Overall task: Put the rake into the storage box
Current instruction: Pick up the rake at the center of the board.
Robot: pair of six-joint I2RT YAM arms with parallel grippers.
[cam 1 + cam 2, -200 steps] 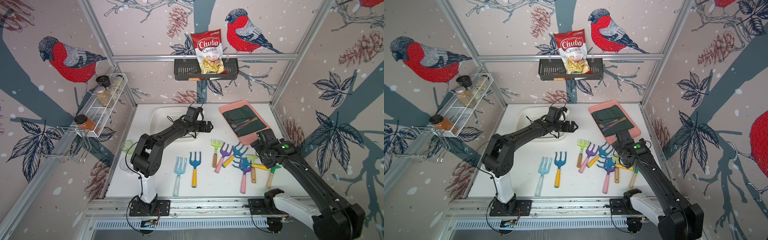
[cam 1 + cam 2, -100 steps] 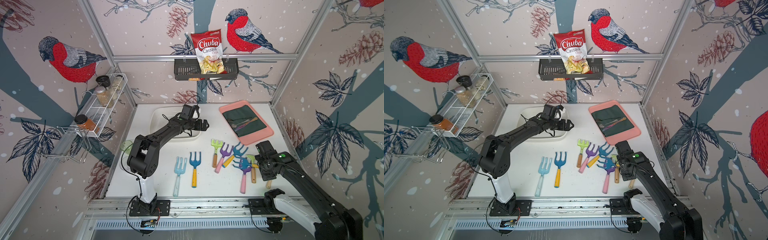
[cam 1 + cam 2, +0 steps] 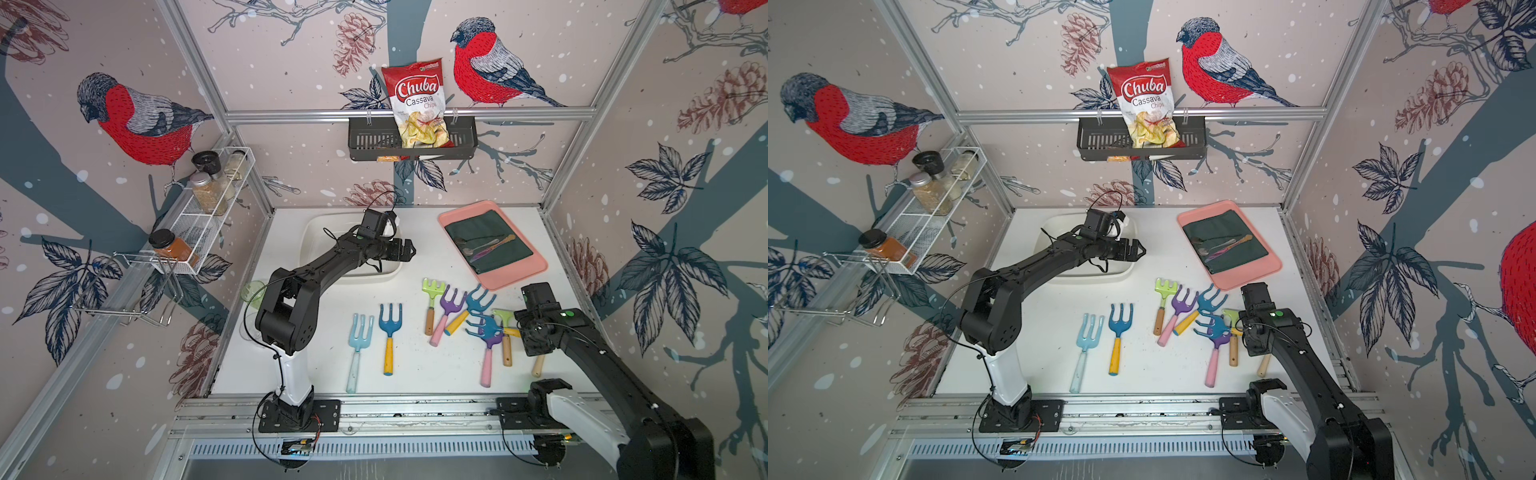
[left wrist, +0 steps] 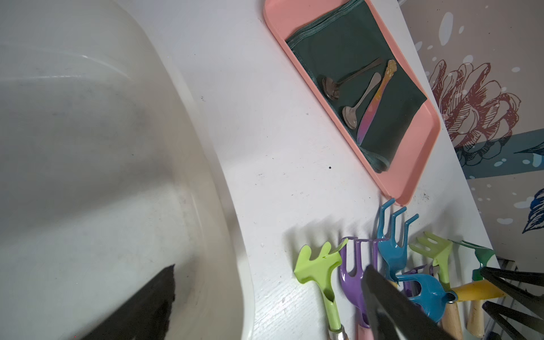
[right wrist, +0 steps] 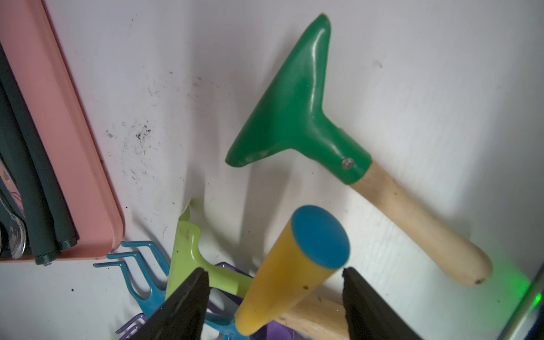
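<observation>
Between the right gripper's [image 5: 273,270] spread fingers sits the yellow handle [image 5: 276,297] of a blue rake [image 3: 482,328]. It is straddled but not yet pinched. A gap shows at one finger, and the other stands at the blue end cap; I cannot tell if it touches.

The handle's long axis runs from the gripper toward the left arm's side, head at the far end, and the fingers stand across it. The grip end is tilted up, propped on a wooden handle in the pile of rakes. The tines lie against a purple rake [image 3: 492,341], so a straight lift before any sideways travel looks safest.

The box [image 3: 370,273] lies well away from this gripper, beyond the pile, forward and toward the left arm. Its long side seems roughly in line with the rake, so little turning should be needed.

The left gripper [image 3: 1139,252] hangs over the box's nearer corner, wide open and empty. It is nearer the box, while the right is nearer the rake; that arm may crowd the drop.

The table [image 3: 415,374] is flat, white and scuffed. A green rake [image 5: 294,117] lies just beside the right gripper, the pink tray [image 5: 73,147] is near the pile, and the side wall is close behind the right arm.
</observation>
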